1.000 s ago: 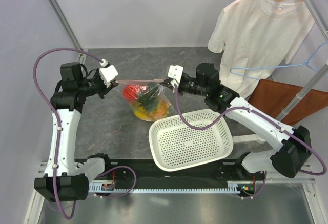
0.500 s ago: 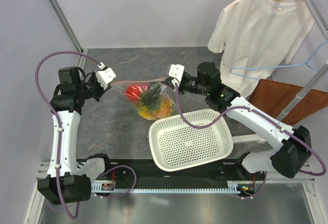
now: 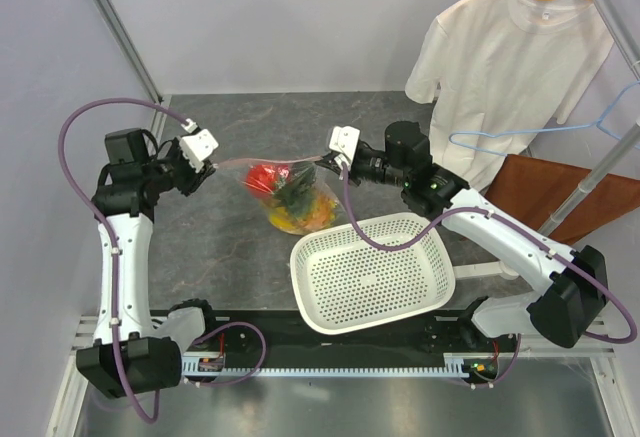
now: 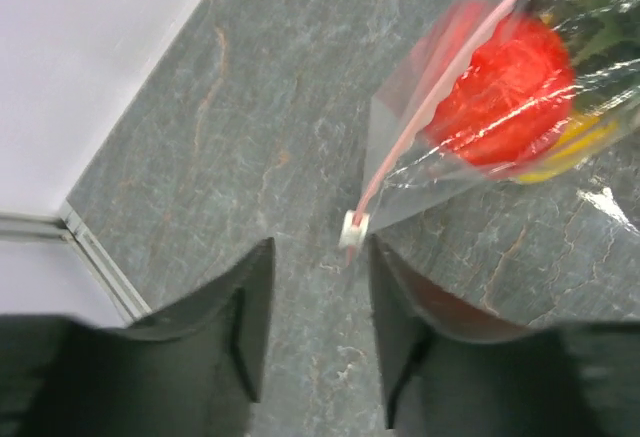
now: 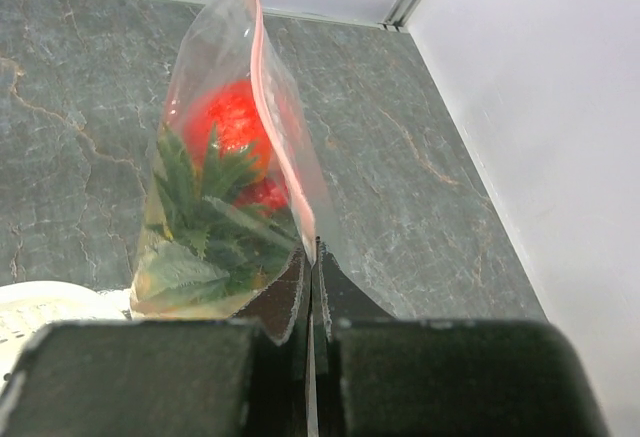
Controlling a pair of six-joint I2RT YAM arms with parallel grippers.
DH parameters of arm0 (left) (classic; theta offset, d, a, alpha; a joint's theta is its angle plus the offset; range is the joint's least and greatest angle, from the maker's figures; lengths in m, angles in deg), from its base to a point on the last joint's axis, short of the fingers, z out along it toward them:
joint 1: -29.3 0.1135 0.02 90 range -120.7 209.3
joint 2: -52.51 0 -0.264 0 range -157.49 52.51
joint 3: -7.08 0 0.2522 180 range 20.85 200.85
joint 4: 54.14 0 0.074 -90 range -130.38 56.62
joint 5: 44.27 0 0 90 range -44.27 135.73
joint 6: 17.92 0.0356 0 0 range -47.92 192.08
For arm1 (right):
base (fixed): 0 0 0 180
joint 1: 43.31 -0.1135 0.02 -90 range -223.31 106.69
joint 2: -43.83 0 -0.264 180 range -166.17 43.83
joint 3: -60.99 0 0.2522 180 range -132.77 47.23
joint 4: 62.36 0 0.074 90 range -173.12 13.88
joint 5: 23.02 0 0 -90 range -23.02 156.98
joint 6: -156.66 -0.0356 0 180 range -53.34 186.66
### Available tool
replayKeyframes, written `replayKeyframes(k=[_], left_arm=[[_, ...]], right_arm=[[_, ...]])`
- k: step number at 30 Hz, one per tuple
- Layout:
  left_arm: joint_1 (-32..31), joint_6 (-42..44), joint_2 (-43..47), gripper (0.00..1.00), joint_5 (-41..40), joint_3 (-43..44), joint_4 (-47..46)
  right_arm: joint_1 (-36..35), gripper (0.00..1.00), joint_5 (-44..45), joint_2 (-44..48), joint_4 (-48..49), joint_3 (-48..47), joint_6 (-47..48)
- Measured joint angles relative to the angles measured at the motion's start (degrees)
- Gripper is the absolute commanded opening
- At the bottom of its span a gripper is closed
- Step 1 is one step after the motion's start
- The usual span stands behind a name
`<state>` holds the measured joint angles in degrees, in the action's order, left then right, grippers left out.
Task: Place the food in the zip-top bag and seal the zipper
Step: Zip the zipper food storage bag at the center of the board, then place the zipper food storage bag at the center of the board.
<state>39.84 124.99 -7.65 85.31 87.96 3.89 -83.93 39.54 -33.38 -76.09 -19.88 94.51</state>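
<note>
The clear zip-top bag (image 3: 290, 197) hangs above the grey table between my two grippers, with the food inside: a red apple (image 3: 262, 177), green pineapple leaves (image 5: 215, 207) and yellow-orange fruit (image 3: 300, 219). The pinkish-red zipper (image 3: 270, 163) runs along its top edge. My right gripper (image 3: 322, 162) is shut on the bag's right mouth corner (image 5: 312, 252). My left gripper (image 3: 210, 165) is open. In the left wrist view its fingertips stand apart around (image 4: 320, 247), and the zipper's white slider tab (image 4: 354, 228) lies just ahead of them, untouched. The apple (image 4: 505, 97) shows through the plastic.
A white perforated basket (image 3: 375, 272) sits on the table in front of the right arm, just below the bag. A white T-shirt (image 3: 505, 67) on a hanger, a blue hanger (image 3: 590, 127) and a brown board (image 3: 560, 192) stand at the far right.
My left gripper has moved slightly to the left, still close to the bag, and its jaws now stand apart. The bag has sagged slightly toward the right gripper, which has stayed put.
</note>
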Motion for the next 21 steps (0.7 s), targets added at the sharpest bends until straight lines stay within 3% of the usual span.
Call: replayKeyframes(k=[2, 10, 21], left_arm=[[1.3, 0.0, 0.4, 0.65, 3.1, 0.8, 0.4], [-2.8, -0.5, 1.8, 0.64, 16.6, 4.7, 1.0], [-21.6, 0.3, -3.4, 0.53, 11.8, 4.8, 2.4]], right_arm=[[0.4, 0.0, -0.2, 0.0, -0.1, 0.0, -0.2], [0.8, 0.0, -1.4, 0.0, -0.6, 0.0, -1.0], [0.8, 0.0, -1.9, 0.0, -0.9, 0.0, -1.0]])
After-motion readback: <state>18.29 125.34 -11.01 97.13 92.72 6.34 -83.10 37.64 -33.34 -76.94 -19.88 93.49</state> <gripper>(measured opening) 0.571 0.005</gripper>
